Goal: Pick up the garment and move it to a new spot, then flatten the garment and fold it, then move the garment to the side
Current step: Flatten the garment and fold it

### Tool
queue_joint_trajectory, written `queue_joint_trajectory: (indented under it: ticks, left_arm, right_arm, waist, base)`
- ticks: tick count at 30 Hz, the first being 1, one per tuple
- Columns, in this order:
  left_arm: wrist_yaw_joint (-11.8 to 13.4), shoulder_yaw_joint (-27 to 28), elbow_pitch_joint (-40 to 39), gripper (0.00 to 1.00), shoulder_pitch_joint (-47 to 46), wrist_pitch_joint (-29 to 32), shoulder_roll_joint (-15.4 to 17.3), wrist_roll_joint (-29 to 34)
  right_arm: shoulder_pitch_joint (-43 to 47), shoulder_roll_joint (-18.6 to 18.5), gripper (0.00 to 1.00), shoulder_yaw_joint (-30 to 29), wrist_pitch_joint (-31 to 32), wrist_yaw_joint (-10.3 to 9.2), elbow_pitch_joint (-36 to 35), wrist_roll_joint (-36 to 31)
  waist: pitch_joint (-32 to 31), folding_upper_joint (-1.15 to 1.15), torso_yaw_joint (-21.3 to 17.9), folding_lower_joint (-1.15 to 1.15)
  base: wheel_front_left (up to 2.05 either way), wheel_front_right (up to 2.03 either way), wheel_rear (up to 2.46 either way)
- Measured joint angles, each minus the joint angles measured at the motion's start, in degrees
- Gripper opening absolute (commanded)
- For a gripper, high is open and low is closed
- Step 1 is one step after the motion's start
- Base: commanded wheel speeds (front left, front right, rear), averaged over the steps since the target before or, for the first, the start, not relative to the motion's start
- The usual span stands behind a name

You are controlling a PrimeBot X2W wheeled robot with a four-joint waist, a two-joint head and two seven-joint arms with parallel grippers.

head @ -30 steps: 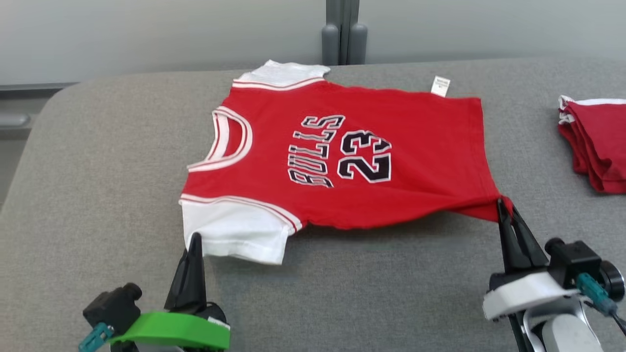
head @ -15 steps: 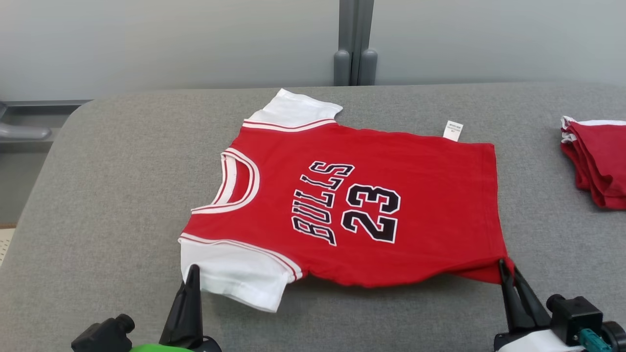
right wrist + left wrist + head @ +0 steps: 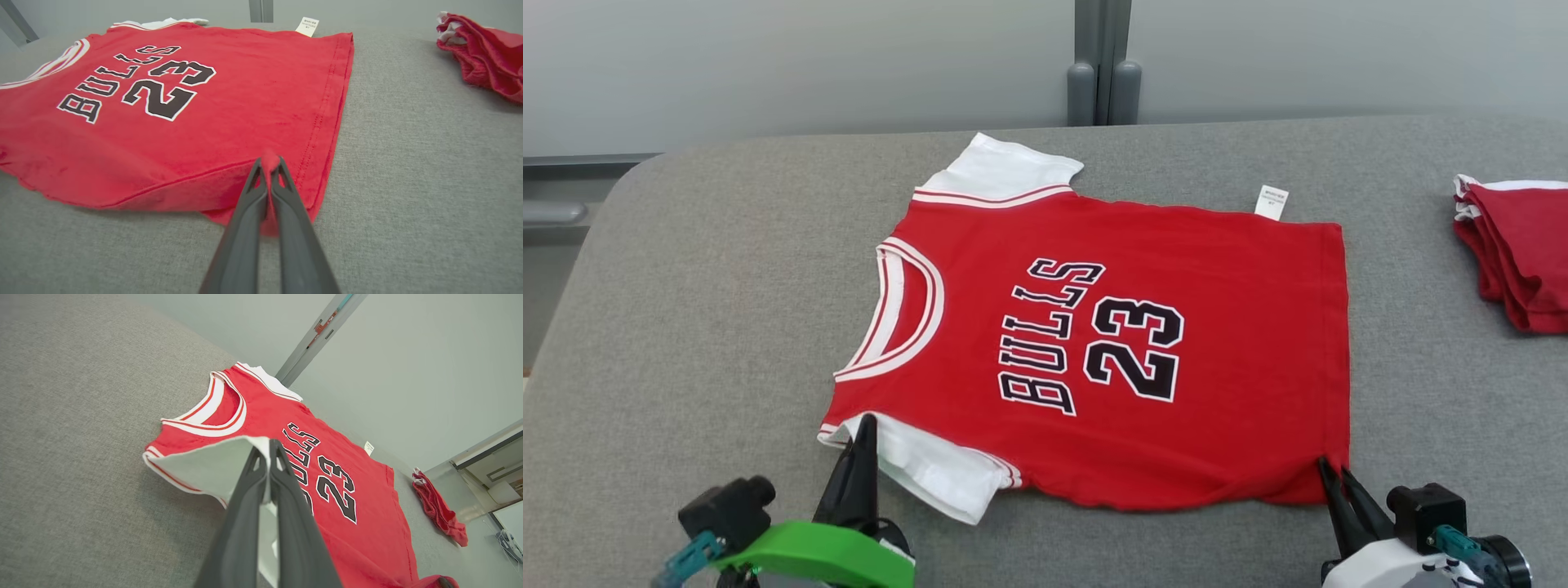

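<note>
Head view: we note the jersey [image 3: 1143, 327] lying face up near the middle of the table [image 3: 686, 327], whose top is a grey woven fabric. The jersey has a red knit body, white sleeves edged with red stripes, and a black "BULLS 23" print. A small white tag [image 3: 1272, 202] sticks out at its far edge. The left gripper [image 3: 864, 426] is clamped on the near sleeve [image 3: 931, 478], lifting its edge. The right gripper [image 3: 1330, 469] pinches the near hem corner, which peaks in its grip. A folded red pile [image 3: 1519, 245] sits well apart, at right.
</note>
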Motion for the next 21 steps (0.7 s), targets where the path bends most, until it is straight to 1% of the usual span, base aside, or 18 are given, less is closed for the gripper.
queue_joint_trajectory:
  ticks: [4, 11, 14, 16, 21]
  left_arm:
    - [1.0, -0.6, 3.5, 0.0, -5.4, 2.1, 0.5, 1.2]
    - [3.8, -1.8, 8.9, 0.0, -14.8, 6.5, 1.1, 4.2]
    - [4.4, -2.3, 11.6, 0.0, -18.4, 7.5, 1.3, 5.1]
    - [4.4, -2.7, 13.6, 0.0, -21.0, 7.4, 1.3, 5.9]
    - [3.1, -3.4, 19.2, 0.0, -26.7, 6.2, 1.2, 7.1]
  right_arm:
    - [-3.5, -0.4, 0.0, -0.1, 3.7, 0.0, 1.1, 0.0]
    - [-8.4, -0.3, 0.0, -1.6, 10.8, 0.0, -1.5, -1.0]
    - [-10.5, -0.6, 0.0, -2.3, 13.1, 0.0, -2.2, -1.5]
    - [-11.8, -0.9, 0.0, -2.5, 14.8, 0.0, -2.2, -1.8]
    - [-13.3, -1.2, 0.0, -2.0, 16.6, 0.0, -2.2, -1.8]
  waist:
    - [0.7, 0.0, -0.6, 0.0]
    - [2.3, 0.0, -1.7, 0.0]
    - [3.3, 0.0, -2.0, 0.0]
    - [4.0, 0.0, -2.1, 0.0]
    - [5.7, 0.0, -2.4, 0.0]
  base:
    - [0.0, 0.0, 0.0]
    - [0.0, 0.0, 0.0]
    - [0.0, 0.0, 0.0]
    - [0.0, 0.0, 0.0]
    - [0.0, 0.0, 0.0]
